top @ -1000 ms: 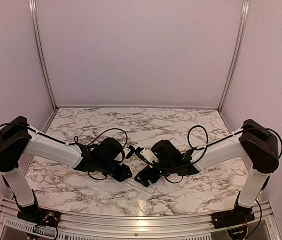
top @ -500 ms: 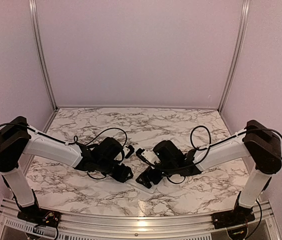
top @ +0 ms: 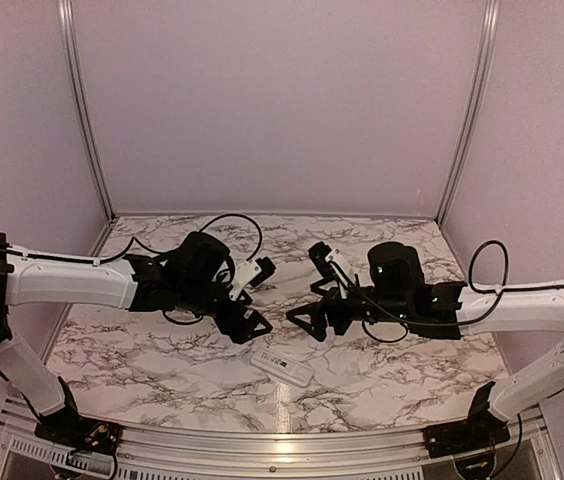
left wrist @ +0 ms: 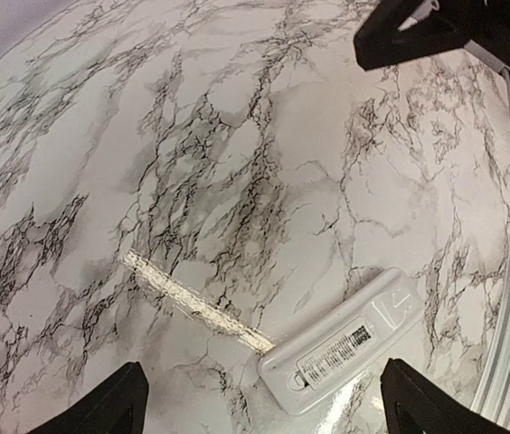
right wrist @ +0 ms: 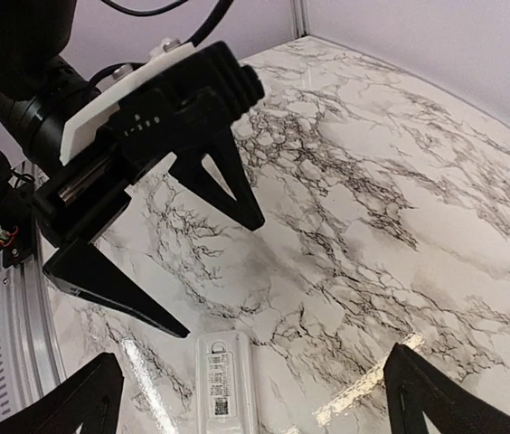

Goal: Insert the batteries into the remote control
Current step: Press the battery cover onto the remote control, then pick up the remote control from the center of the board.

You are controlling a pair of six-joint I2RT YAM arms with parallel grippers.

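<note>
Top: left gripper [top: 254, 298] and right gripper [top: 309, 290] both wide open, empty. Remote control [top: 282, 366] at 6 o'clock between them, axis 10-to-4, roughly equidistant. Left wrist: remote label-up at 5 o'clock, axis 8-to-2. Right wrist: remote at 6 o'clock, axis 12-to-6. No batteries visible.

Top view: the left arm [top: 72, 283] rises from its base at 7 o'clock, forearm stretched toward 3 o'clock. Mirrored, the right arm [top: 522, 305] rises from 5 o'clock, forearm toward 9 o'clock. Near centre the left gripper [top: 259, 297] and right gripper [top: 309, 290] face each other, close but not touching. Both are spread wide, with nothing between the 2 fingers of either. In the wrist views, the left fingertips [left wrist: 119, 398] and right fingertips [right wrist: 92, 384] sit at the bottom corners, at 7 and 5 o'clock.
</note>
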